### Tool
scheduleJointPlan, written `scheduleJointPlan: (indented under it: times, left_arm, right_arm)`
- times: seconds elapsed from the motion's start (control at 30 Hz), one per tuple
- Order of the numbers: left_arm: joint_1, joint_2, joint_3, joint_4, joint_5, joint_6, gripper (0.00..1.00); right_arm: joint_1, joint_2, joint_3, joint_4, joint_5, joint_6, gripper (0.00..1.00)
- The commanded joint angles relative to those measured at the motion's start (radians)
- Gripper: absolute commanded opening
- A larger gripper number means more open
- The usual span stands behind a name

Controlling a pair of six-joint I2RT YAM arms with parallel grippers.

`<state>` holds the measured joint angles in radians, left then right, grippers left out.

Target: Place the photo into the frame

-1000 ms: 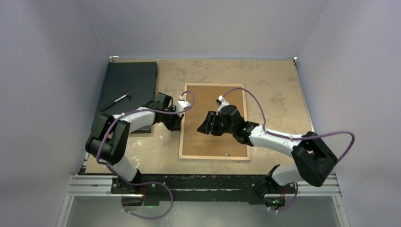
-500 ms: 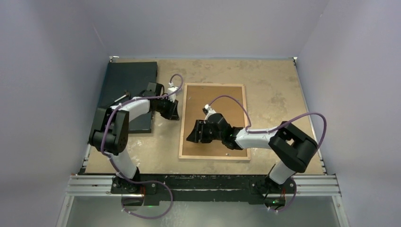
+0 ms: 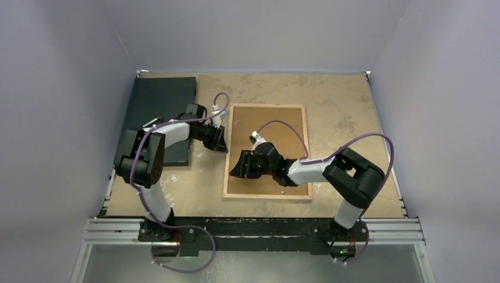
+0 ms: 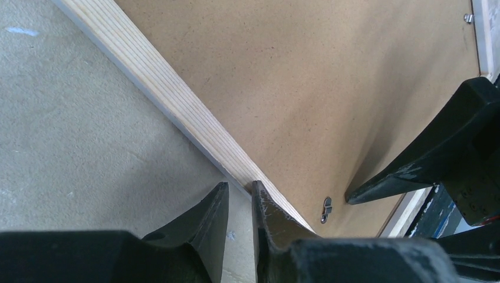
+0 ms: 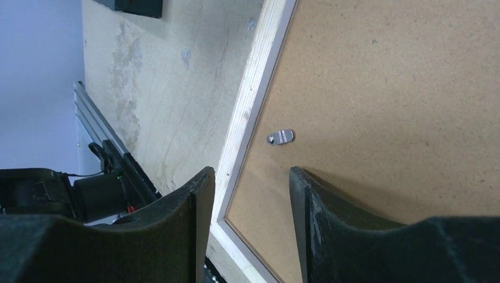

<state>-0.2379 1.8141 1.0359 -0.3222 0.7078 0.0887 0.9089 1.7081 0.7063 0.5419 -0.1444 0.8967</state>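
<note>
Thin-railed light wooden frame (image 3: pixel 268 196) lies face-down, brown fibreboard backing panel (image 3: pixel 247 118) inside it; the photo is hidden. Left gripper (image 4: pixel 239 188), barely parted and empty, sits at the frame's left rail. Right gripper (image 5: pixel 250 174), half-spread and empty, hovers just inside that rail.

The tan, mottled table (image 3: pixel 342 112) carried the frame (image 3: pixel 265 196), lying back-up at its middle, and a black board (image 3: pixel 159 100) at far left.
</note>
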Motion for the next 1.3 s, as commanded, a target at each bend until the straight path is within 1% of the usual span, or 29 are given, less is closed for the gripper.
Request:
scheduleJointPlan:
  times: [0.0,0.17,0.4,0.67,1.0,1.27]
  left_arm:
    - [-0.002,0.016,0.023,0.023,0.024,-0.005,0.17]
    - [-0.004,0.020,0.015,0.026,0.008,0.001,0.10]
    - [-0.006,0.016,0.008,0.029,-0.001,0.006,0.05]
    - [-0.008,0.012,-0.003,0.032,-0.005,0.007,0.02]
    - [-0.010,0.011,-0.006,0.043,-0.001,0.001,0.00]
    - [-0.011,0.013,-0.006,0.047,-0.001,0.001,0.00]
  right_arm:
    - [0.004,0.023,0.039,0.038,0.032,-0.002,0.52]
    - [0.003,0.039,0.050,0.041,0.044,-0.009,0.51]
    - [0.004,0.055,0.063,0.048,0.050,-0.020,0.50]
    - [0.003,0.087,0.087,0.064,0.023,-0.028,0.49]
    - [0.004,0.114,0.115,0.053,-0.008,-0.047,0.47]
    - [0.004,0.158,0.142,0.089,-0.090,-0.071,0.43]
